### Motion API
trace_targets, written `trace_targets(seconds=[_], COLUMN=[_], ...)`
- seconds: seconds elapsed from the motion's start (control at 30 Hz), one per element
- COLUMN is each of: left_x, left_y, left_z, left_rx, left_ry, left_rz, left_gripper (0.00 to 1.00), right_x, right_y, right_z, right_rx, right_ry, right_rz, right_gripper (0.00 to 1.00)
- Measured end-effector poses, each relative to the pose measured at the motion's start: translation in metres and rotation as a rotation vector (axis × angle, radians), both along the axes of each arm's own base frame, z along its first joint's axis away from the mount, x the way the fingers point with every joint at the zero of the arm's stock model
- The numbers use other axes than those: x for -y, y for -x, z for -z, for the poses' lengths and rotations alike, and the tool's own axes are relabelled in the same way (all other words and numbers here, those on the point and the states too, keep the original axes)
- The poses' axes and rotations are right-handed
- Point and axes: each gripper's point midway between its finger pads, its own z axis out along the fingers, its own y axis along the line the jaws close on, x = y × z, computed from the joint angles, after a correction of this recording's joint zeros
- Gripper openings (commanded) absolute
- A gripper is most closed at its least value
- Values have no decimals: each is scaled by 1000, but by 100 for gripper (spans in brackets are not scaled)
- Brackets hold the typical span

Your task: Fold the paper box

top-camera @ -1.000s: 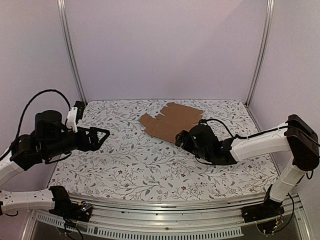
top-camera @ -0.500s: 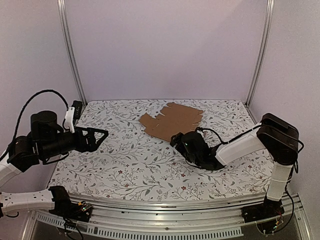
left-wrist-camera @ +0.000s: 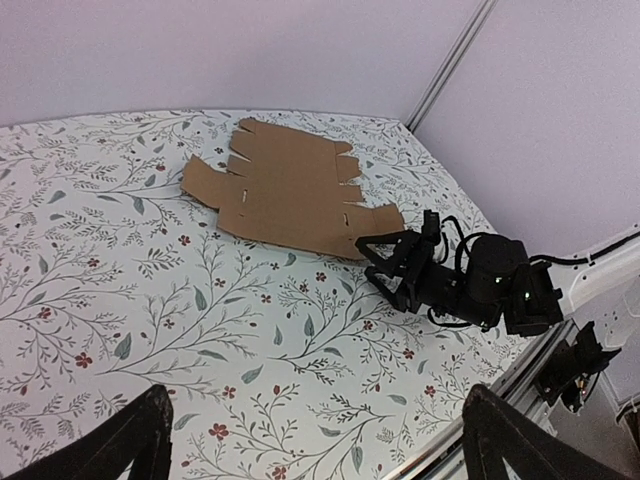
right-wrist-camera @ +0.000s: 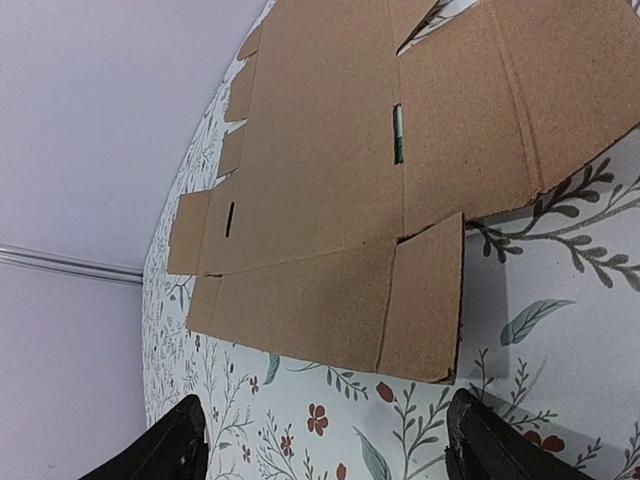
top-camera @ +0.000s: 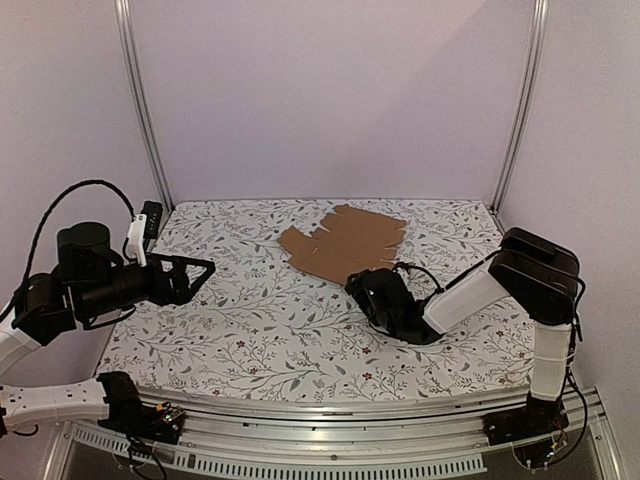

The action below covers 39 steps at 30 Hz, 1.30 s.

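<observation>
Fingers (right-wrist-camera: pixel 185 445) of the right gripper (top-camera: pixel 355 283) are spread, just beside the near flap of the flat box (top-camera: pixel 345 243) at the table's (top-camera: pixel 250 330) far middle. The left gripper (top-camera: pixel 203 268) gapes too, well apart. This looks like the approach; next it likely needs to pinch that flap.

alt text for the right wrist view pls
The paper box, a flat unfolded cardboard sheet with slots and flaps, lies on a floral table and fills the upper frame. The right gripper is open, its dark fingertips at the bottom edge, short of the nearest flap.
</observation>
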Motion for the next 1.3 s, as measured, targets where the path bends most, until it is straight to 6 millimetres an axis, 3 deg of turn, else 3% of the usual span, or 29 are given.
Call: trace_targets(seconds=[0.4, 0.8, 1.1, 1.3], left_x=[0, 2, 4, 5], left_y=[0, -2, -4, -4], left_z=[1, 5, 9, 11], left_rx=[7, -2, -10, -11], left_ry=[-17, -34, -48, -57], left_rz=[6, 8, 10, 12], left_gripper=[100, 99, 100, 99], right_x=[10, 18, 25, 27], right_y=[-15, -33, -41, -44], right_z=[5, 12, 17, 20], right_rx=[7, 15, 21, 23], right_ry=[-69, -109, -127, -114], right_rz=[73, 133, 157, 158], right_gripper=[69, 49, 40, 25])
